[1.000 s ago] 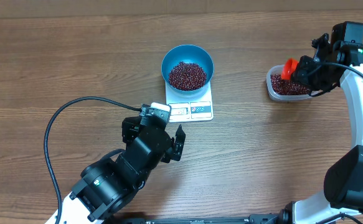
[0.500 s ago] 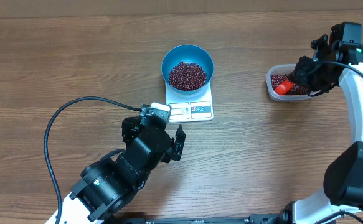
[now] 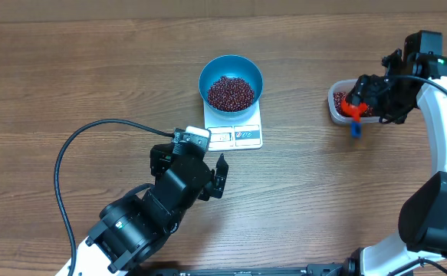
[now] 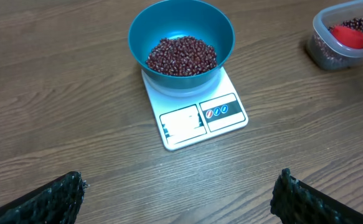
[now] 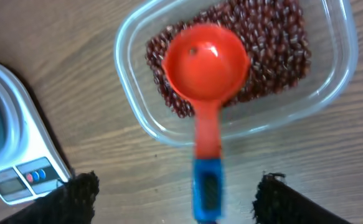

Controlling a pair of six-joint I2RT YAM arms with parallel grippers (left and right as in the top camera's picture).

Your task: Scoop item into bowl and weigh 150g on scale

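Your right fingers (image 5: 75, 196) stand spread, the orange scoop (image 5: 205, 59) loose between them across the rim of the bean tub (image 5: 124, 106); lift straight up. Your left fingers (image 4: 50, 199) gape, empty.

Wood table (image 3: 93, 77) w/ scale (image 3: 234, 136) & clear tub (image 3: 336, 112).

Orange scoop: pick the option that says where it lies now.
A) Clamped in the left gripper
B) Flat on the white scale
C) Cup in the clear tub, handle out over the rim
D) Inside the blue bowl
C: the right wrist view shows the cup of the orange scoop resting on the beans inside the clear tub, its blue-tipped handle sticking out past the rim.
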